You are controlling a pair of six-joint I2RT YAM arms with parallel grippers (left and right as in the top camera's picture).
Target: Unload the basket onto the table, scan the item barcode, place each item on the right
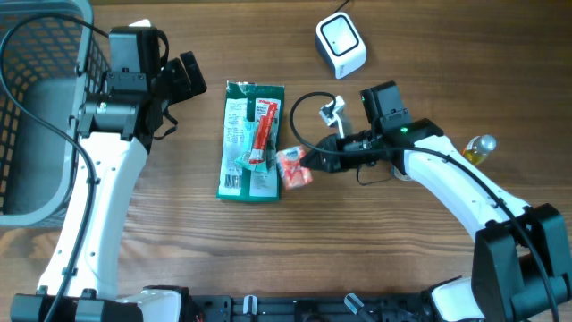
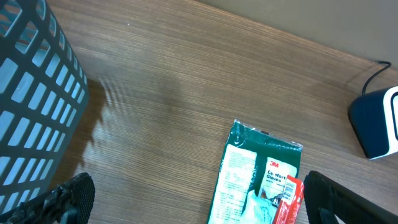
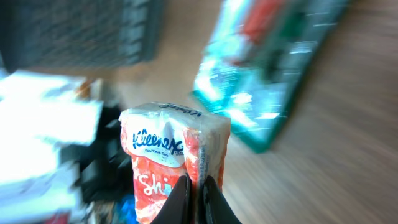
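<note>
Tissue pack (image 1: 295, 168): an orange and white pocket pack, pinched in the right claw (image 1: 308, 161) just beside the right edge of the green glove packet (image 1: 251, 141), near that packet's lower right corner. The overhead view does not show whether the pack touches the wooden desk (image 1: 402, 259) or hangs a little above it.

Well to the left of the glove packet stands a grey mesh basket (image 1: 27, 54), at the desk's left edge. Between the basket and the packet hangs the left claw (image 1: 183, 79), its jaws spread wide and holding nothing. In the left wrist view its two dark fingertips (image 2: 62, 202) show at the bottom corners, with bare wood and the top of the packet between them.

The glove packet lies flat, long side running up and down the desk, with a red tube (image 1: 262, 134) lying on it lengthwise.

The right wrist view is blurred, but it shows the claw's fingers drawn narrow, clamped on the lower edge of the pack, whose printed face is turned to the camera.

Above and to the right of the glove packet, well apart from it, sits a white scanner (image 1: 340, 45). Farther right, a small yellowish bottle (image 1: 481, 148) shows beside the right arm.
</note>
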